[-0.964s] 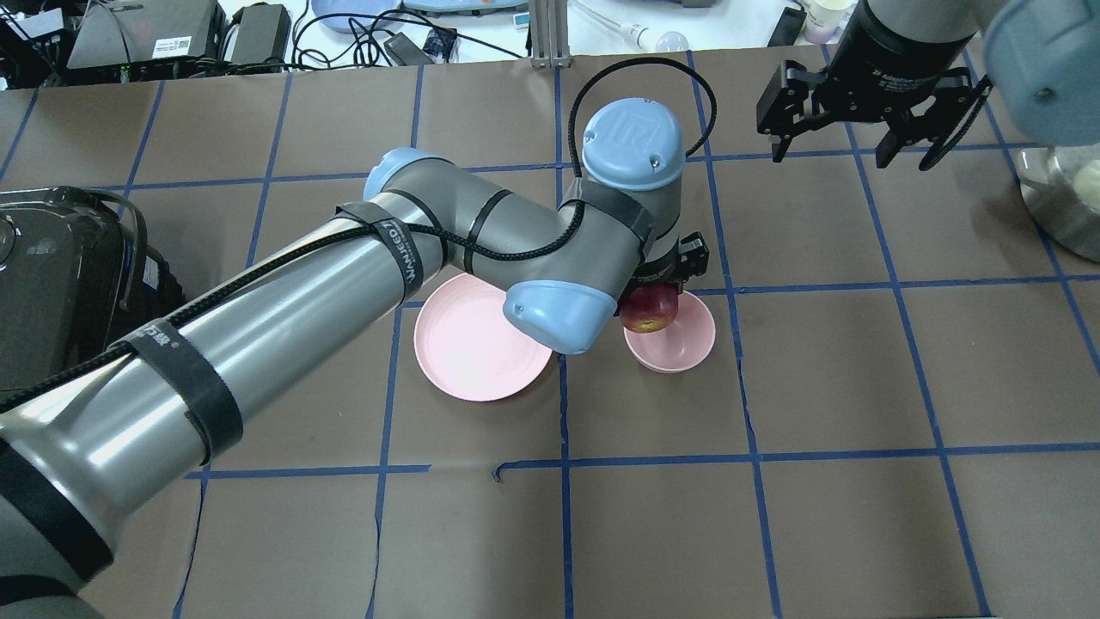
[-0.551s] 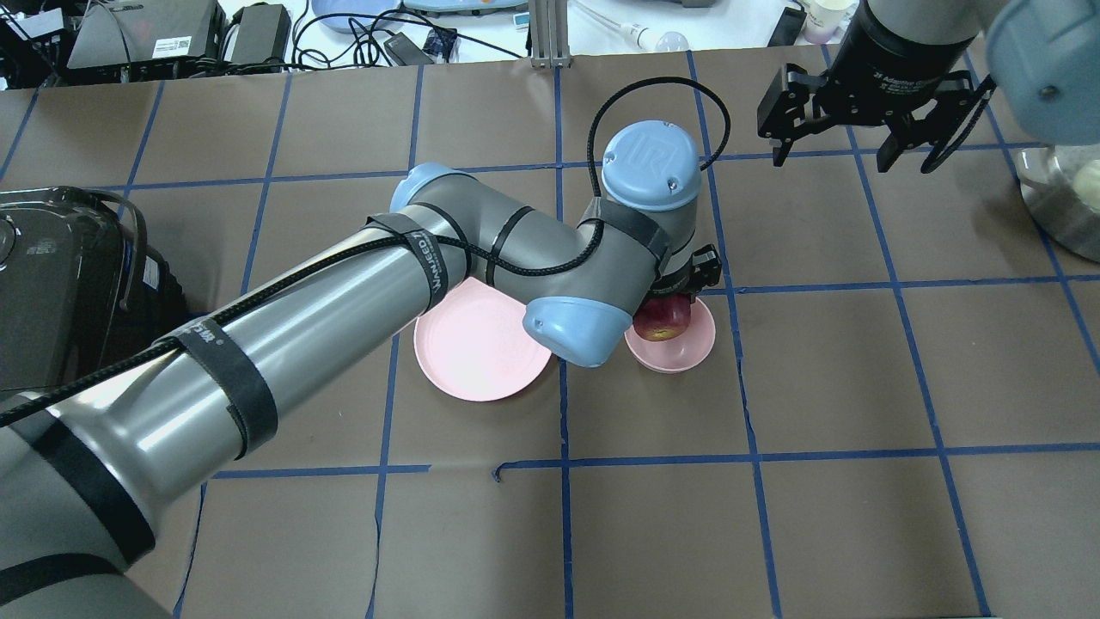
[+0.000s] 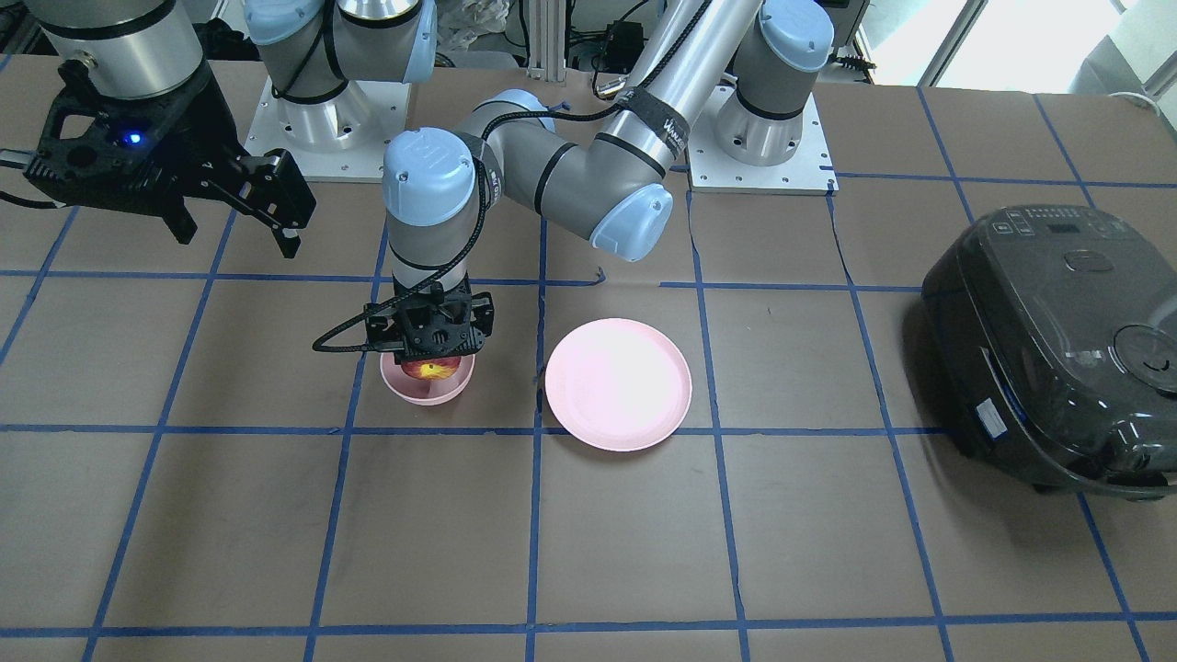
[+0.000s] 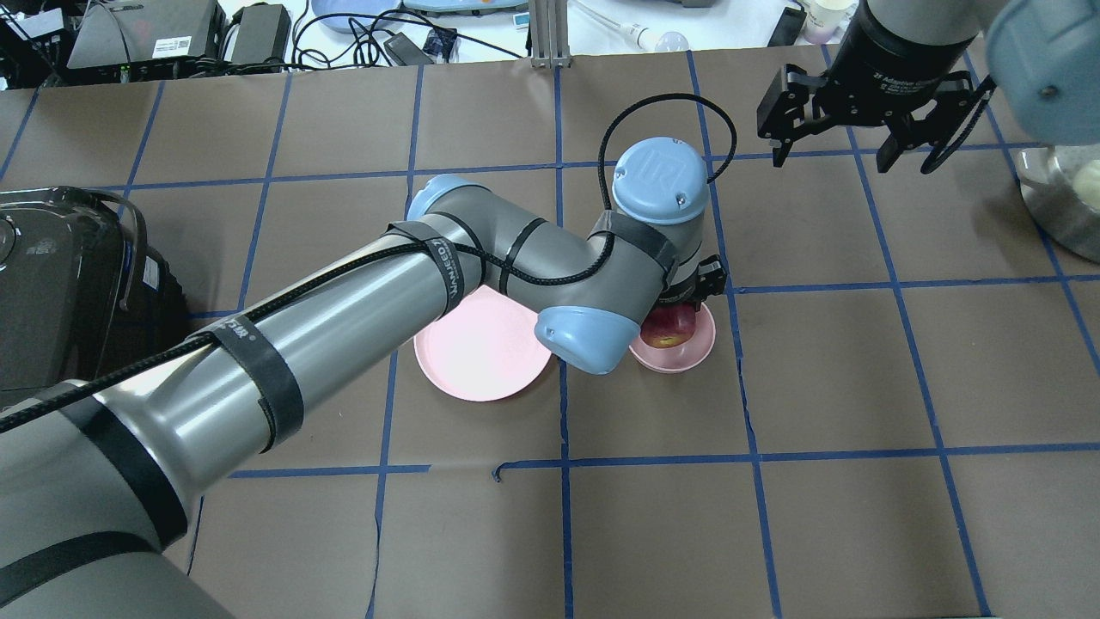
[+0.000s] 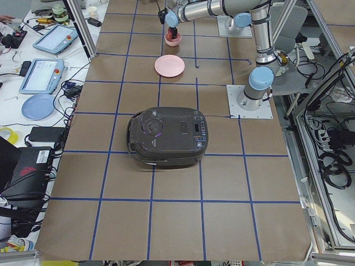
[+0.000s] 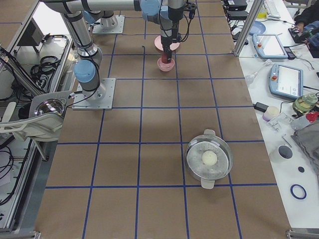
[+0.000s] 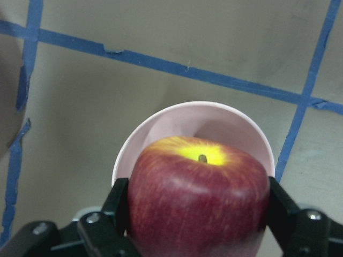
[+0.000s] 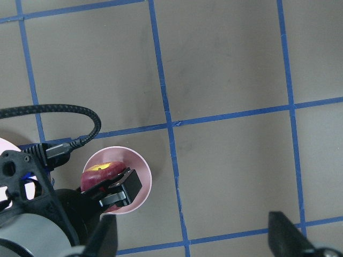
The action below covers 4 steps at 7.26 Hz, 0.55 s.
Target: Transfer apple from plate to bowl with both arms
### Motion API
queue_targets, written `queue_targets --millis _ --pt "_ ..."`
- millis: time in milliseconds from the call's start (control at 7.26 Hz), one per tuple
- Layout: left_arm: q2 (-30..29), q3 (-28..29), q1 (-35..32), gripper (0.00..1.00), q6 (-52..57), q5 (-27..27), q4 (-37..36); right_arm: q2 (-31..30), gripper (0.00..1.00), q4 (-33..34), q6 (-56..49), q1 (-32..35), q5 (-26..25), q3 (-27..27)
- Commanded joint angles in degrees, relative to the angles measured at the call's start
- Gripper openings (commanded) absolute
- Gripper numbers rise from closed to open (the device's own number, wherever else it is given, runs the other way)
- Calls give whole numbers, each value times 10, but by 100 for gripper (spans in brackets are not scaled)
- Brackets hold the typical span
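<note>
change: compared with a second ago in the overhead view, the left arm [image 4: 361, 292] had swung further toward the bowl [image 4: 698, 348]. The apple [image 4: 672, 327] went from over the bowl's near rim to over its middle, and sat lower.
left gripper [image 3: 429, 357]: clamped on the apple, one pad [image 7: 119, 199] on each flank.
right gripper [image 4: 832, 159]: fingers spread, holding nothing, parked well apart from the bowl, no visible shift.
plate [image 4: 473, 361]: bare, just beside the bowl.
meaning: the carry looked basically done. What remained was letting go and lifting clear.
left wrist view: the only view that showed both pads on the apple, with the yellow patch and stem facing the bowl's mouth. In the overhead view the arm covered the fingers.
front view: showed the apple down at rim level. Contact with the bowl floor couldn't be told.
right wrist view: the apple sat toward one side of the bowl, not dead centre.
</note>
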<state>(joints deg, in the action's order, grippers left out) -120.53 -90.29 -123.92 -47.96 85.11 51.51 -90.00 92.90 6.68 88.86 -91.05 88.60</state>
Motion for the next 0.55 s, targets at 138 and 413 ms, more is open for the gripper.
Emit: queue_targets --millis 138,413 --pt "-1 -8 -2 100 9 -30 -23 0 100 0 0 0 0 0" --pt "15 -11 -1 100 32 -28 -19 0 100 0 0 0 0 0"
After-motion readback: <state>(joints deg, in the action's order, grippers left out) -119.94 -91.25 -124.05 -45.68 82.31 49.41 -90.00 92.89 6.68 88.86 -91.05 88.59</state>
